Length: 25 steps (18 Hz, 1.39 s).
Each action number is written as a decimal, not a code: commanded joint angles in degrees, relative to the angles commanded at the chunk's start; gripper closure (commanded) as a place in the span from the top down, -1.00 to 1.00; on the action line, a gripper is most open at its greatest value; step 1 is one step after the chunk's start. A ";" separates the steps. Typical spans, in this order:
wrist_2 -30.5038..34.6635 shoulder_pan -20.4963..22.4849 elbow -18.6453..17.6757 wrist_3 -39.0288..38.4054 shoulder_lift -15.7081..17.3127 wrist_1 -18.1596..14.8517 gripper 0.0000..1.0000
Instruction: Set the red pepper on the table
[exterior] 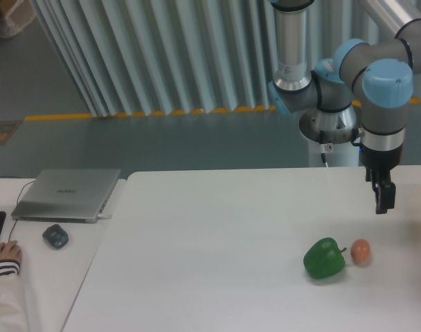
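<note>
Sleeve and hand (4, 252) of a person rest at the near left, on the side desk (51, 277); beyond them lie a dark mouse (55, 236) and a closed silver laptop (68, 194); on the white table (210, 249), toward its near right corner, a green bell pepper (325, 259) sits just beside a small orange-tan egg-shaped thing (361, 251), the two apart by a sliver; above and behind them, near the right edge, the gripper (383, 202) hangs pointing down, its dark fingers holding nothing, though whether they are open or together I cannot tell for sure; the red pepper is nowhere in view; farthest back stands a ribbed grey curtain (162, 55).
</note>
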 joint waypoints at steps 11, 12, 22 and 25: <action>-0.09 0.53 -1.58 -0.44 0.53 1.31 1.00; 0.00 0.70 -1.93 -0.44 0.79 1.84 1.00; -1.59 0.53 -4.30 -1.06 1.23 5.96 1.00; -1.58 0.88 -5.01 -0.18 1.58 8.09 1.00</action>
